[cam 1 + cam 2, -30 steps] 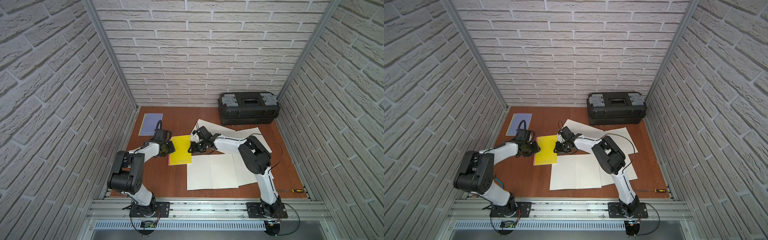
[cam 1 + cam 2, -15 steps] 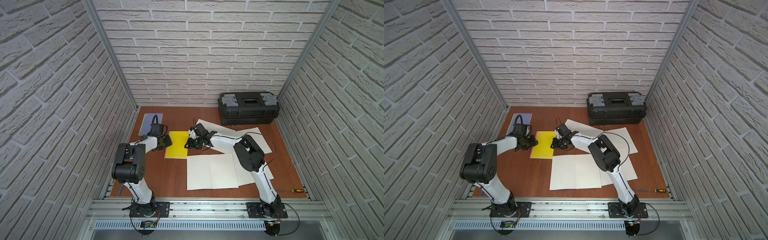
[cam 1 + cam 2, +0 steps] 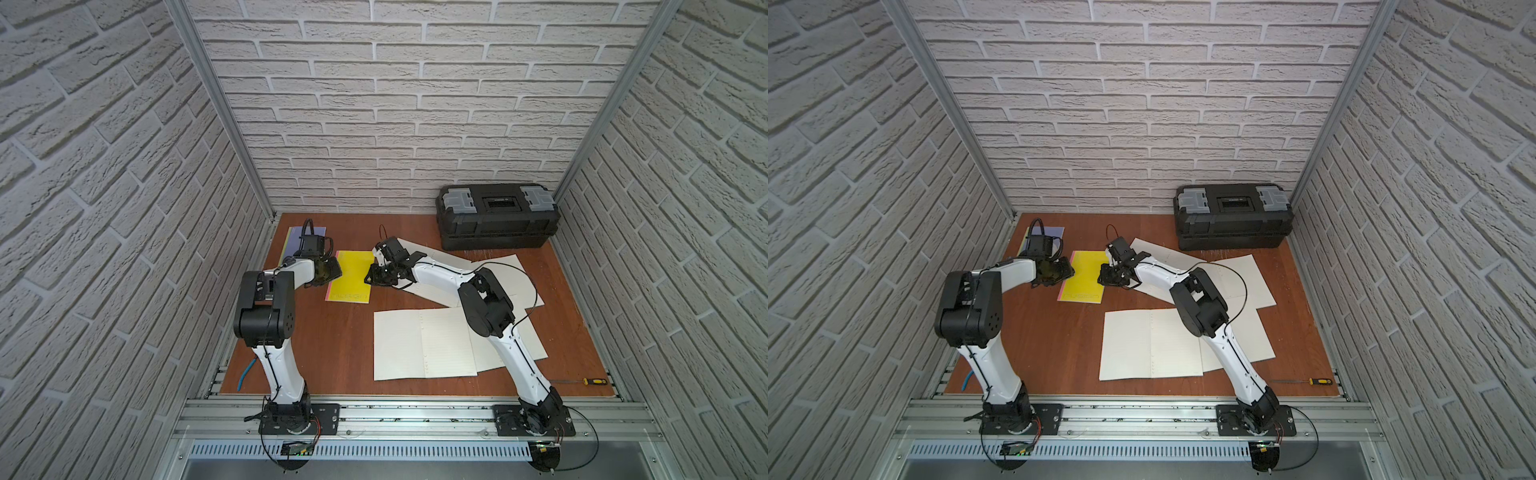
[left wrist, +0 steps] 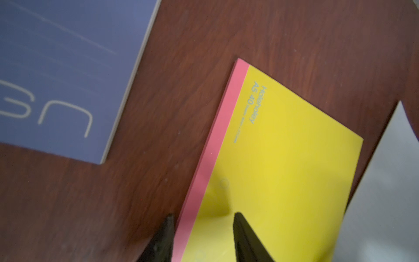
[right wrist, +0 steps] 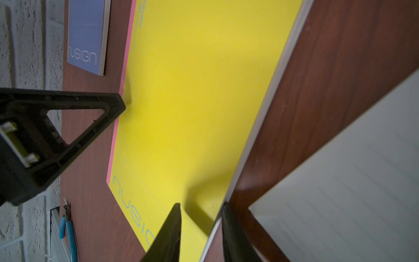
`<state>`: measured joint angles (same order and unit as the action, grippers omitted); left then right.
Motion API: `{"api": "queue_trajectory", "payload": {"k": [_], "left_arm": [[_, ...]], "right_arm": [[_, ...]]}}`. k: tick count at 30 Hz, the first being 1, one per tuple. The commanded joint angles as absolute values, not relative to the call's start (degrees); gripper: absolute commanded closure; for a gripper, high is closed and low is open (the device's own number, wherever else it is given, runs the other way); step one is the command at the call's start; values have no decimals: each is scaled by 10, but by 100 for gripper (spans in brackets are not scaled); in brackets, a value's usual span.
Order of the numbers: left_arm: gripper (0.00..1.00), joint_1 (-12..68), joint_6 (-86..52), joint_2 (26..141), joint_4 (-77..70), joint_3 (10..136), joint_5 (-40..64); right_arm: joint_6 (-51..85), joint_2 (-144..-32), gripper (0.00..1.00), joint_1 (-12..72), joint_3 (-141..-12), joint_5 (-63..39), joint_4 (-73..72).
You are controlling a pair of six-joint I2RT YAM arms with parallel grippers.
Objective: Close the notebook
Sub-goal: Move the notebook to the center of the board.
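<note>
Only wrist views show left hand [image 4: 203, 215] and right hand [image 5: 201, 205] parted astride edges of yellow notebook [image 4: 283, 170].

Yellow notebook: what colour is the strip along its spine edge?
Pink; the strip shows best in the left wrist view.

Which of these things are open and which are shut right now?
yellow notebook: closed, lying flat.
blue notebook: closed, lying flat.
front notebook: open, lined pages up.
notebook under the right arm: open.
toolbox: lid shut.
left gripper: jaws open, straddling the yellow notebook's pink spine edge.
right gripper: jaws open, straddling the yellow notebook's opposite edge.
</note>
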<state>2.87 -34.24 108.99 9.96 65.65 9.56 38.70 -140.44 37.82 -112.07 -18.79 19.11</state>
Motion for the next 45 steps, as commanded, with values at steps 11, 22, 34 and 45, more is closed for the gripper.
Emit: {"api": "queue_trajectory", "payload": {"k": [11,22,34,45], "left_arm": [[52,35,-330,1084,163,674,116],[51,34,-329,994,199,614,60],[55,38,-338,943,187,539,62],[56,38,-341,953,166,522,74]], "right_arm": [[329,-1390,59,365,-1161,-192,168],[329,-1303,58,368,-1033,-187,142],[341,-1296,60,395,-978,-187,117],[347,-1303,61,403,-977,-183,117]]}}
